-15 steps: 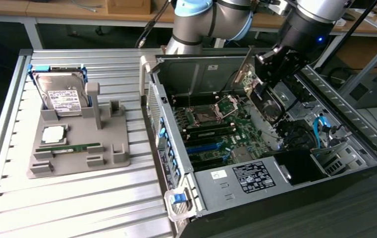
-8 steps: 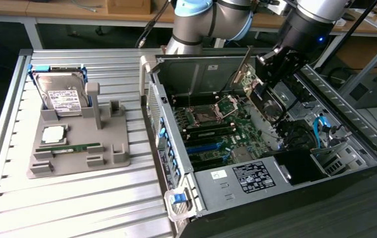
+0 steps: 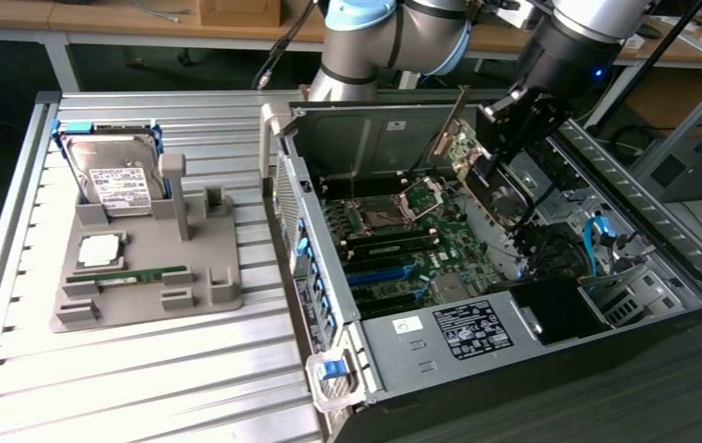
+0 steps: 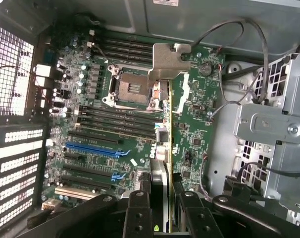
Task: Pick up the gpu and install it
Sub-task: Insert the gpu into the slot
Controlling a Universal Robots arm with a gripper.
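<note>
Grey plastic tray (image 3: 221, 249) sits on the slatted metal table (image 3: 141, 388) at the exterior view's left, holding a hard drive (image 3: 117, 175) and a memory stick (image 3: 129, 275). Right of it lies an open computer case (image 3: 437, 341), green motherboard (image 3: 412, 249) exposed. Over the motherboard, the gripper (image 4: 162, 193) is clamped on the gpu (image 3: 459, 148), held on edge between its fingers.

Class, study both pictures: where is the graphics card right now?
The graphics card is clamped on edge in the gripper, over the motherboard of the open computer case, on the exterior view's right, away from the grey tray.
</note>
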